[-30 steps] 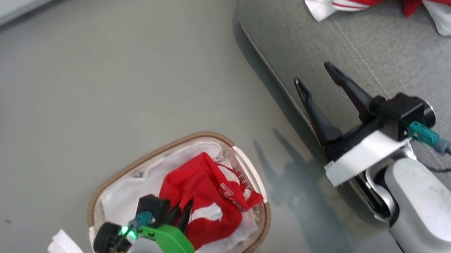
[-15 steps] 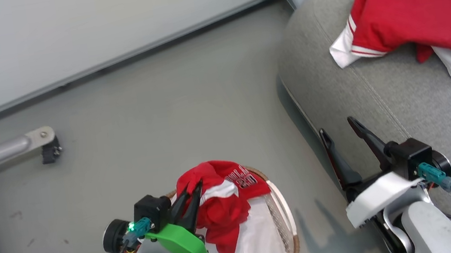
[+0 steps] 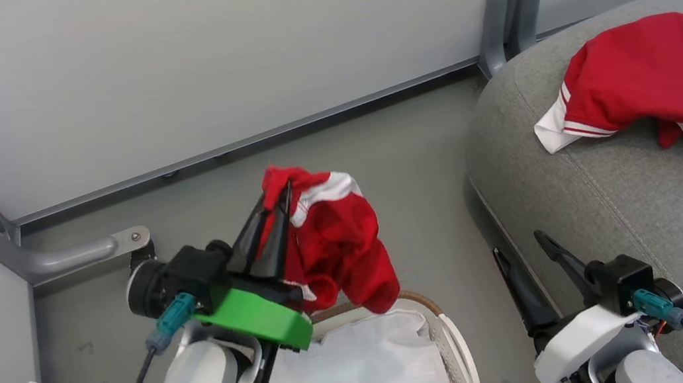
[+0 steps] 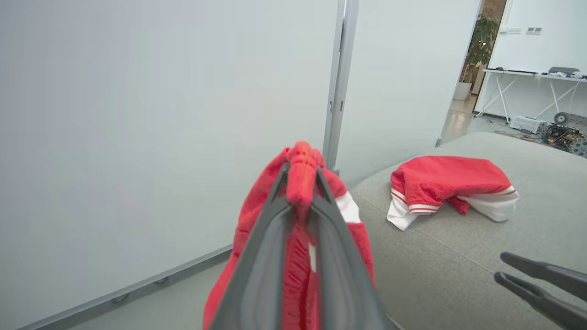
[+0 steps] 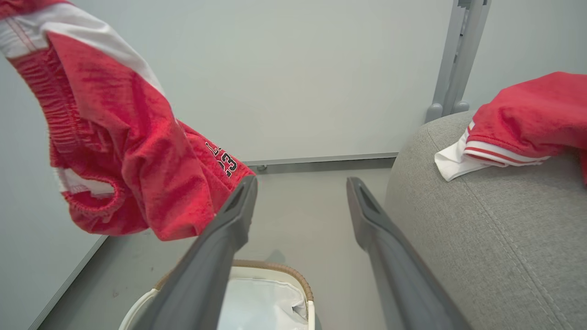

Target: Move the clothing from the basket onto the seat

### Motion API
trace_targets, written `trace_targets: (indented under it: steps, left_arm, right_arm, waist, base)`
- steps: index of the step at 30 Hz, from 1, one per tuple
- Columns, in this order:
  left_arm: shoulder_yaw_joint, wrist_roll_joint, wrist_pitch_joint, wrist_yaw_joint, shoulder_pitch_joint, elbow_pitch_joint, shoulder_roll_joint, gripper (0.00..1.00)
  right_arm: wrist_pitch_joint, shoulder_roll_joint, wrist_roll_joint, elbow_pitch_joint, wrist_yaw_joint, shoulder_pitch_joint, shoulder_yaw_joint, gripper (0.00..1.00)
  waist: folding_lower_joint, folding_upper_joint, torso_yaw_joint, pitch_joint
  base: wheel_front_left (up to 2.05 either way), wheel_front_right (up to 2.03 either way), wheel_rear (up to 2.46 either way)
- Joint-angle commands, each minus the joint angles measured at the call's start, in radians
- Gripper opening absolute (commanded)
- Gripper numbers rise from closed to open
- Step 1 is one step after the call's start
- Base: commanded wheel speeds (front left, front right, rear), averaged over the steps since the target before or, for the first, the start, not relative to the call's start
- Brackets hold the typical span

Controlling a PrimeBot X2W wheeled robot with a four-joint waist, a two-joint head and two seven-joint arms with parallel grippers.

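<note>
While the left gripper [image 3: 275,194] clamps a bunched fold of a red garment [image 3: 336,246] between its closed fingers, the cloth dangles in the air above the far end of the basket [image 3: 427,303], white stripe uppermost. From the left wrist, the pinched fold pokes up between the fingertips of that gripper [image 4: 300,172], and the rest of the garment [image 4: 247,220] drapes down both sides. The right wrist view shows the garment [image 5: 128,151] hanging clear of the woven rim of the basket [image 5: 284,268], lettering visible on one edge. A white liner [image 3: 361,376] lies inside the basket. A second red garment [image 3: 652,74] with white trim sits crumpled on the grey seat [image 3: 618,212], well apart from the basket. The right gripper [image 3: 518,245] hovers by the seat's near edge above the grey floor [image 3: 414,141], its fingers spread wide and holding nothing.
</note>
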Motion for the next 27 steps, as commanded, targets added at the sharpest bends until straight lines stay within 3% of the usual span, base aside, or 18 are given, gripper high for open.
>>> trace_targets:
  steps: [1, 14, 27]
  left_arm:
    - [0.011, 0.015, 0.000, -0.005, -0.016, -0.020, 0.006, 0.00]
    - [-0.003, 0.024, 0.000, -0.005, -0.038, -0.120, -0.014, 0.00]
    - [-0.073, 0.000, 0.000, -0.005, -0.069, -0.130, -0.026, 0.00]
  right_arm:
    - [-0.002, -0.004, 0.004, 0.006, -0.001, 0.022, 0.004, 1.00]
    - [-0.002, -0.006, -0.053, 0.070, -0.001, -0.012, 0.129, 1.00]
    - [-0.002, -0.042, -0.020, 0.191, -0.001, -0.256, 0.342, 1.00]
  waist:
    - [0.0001, 0.0000, 0.017, -0.025]
    - [0.0001, 0.0000, 0.055, -0.038]
    - [0.0001, 0.0000, 0.124, -0.001]
  base:
    - [0.00, 0.00, 0.00]
    - [0.00, 0.00, 0.00]
    - [0.00, 0.00, 0.00]
